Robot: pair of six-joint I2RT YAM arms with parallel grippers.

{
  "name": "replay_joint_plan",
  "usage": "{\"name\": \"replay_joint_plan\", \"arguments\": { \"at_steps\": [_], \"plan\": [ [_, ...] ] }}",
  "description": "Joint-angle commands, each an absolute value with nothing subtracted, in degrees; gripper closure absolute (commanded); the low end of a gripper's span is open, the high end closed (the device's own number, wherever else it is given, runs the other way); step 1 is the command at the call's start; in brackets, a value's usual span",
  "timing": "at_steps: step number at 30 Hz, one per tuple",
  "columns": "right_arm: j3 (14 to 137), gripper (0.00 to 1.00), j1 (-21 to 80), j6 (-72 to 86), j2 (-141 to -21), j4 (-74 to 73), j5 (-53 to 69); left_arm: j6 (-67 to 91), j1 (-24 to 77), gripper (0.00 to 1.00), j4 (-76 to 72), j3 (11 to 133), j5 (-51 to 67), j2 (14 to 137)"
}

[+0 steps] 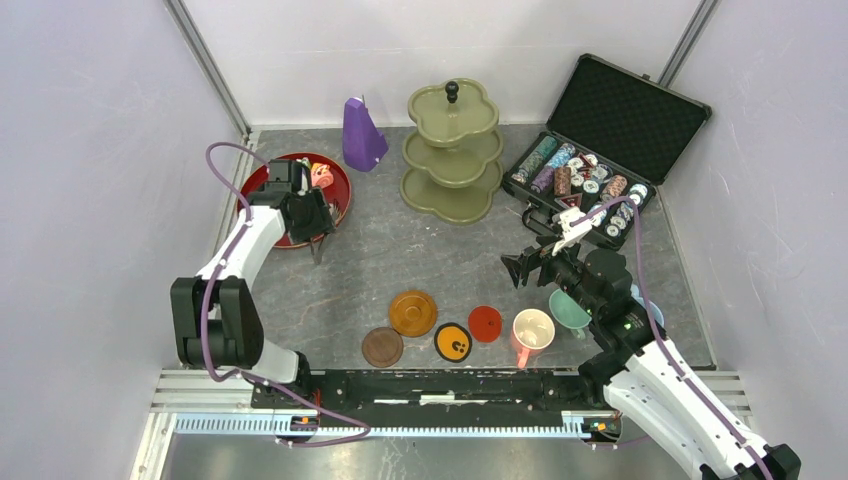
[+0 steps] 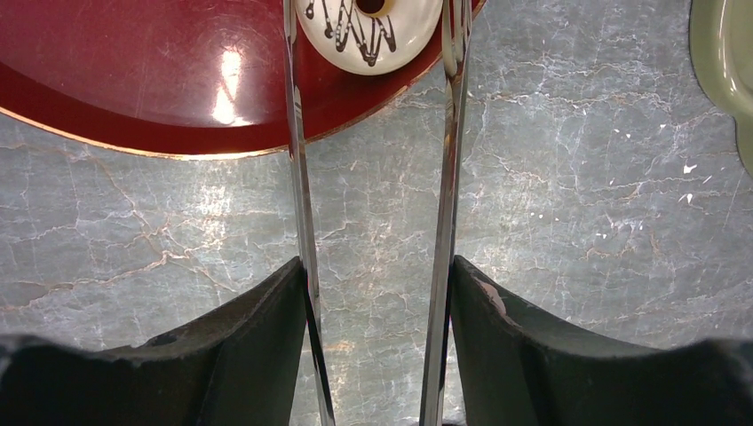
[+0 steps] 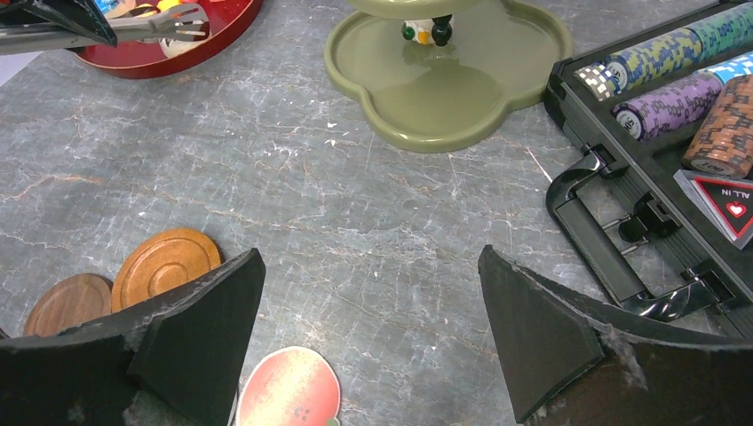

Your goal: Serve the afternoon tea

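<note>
Doughnut (image 2: pixel 368 31), white-iced with dark drizzle, lies on the red tray (image 2: pixel 133 80), ahead of my left gripper (image 2: pixel 377 262) and framed between the far ends of the tongs (image 2: pixel 302 222). My fingers pinch the tongs from outside, half squeezed; I judge I'm lining up a pick for the olive-green stand (image 3: pixel 373 98). Whether the blades touch it, I cannot tell. My right gripper (image 3: pixel 370 257) hangs with its fingers spread wide, the coasters (image 3: pixel 164 262) just beside its left finger.
</note>
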State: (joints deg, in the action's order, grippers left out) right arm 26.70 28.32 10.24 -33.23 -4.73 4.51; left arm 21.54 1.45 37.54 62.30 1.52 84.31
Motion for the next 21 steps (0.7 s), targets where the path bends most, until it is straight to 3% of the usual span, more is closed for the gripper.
{"name": "replay_joint_plan", "arguments": {
  "at_steps": [1,8,12,21],
  "plan": [
    [26.11,0.02,28.13,10.66,-33.52,-1.76,4.47,18.48,1.41,0.36,34.48,63.41,0.63,85.29],
    [26.11,0.02,28.08,10.99,-33.6,-1.28,4.83,17.86,1.41,0.39,34.6,63.96,0.27,86.59],
    [25.75,0.02,28.17,11.05,-33.19,-1.41,4.57,17.33,1.41,0.32,35.1,64.03,0.27,86.83],
    [25.27,0.02,28.13,11.03,-33.07,-1.27,4.56,17.14,1.4,0.33,35.24,64.05,0.29,87.87]
  ]
}}
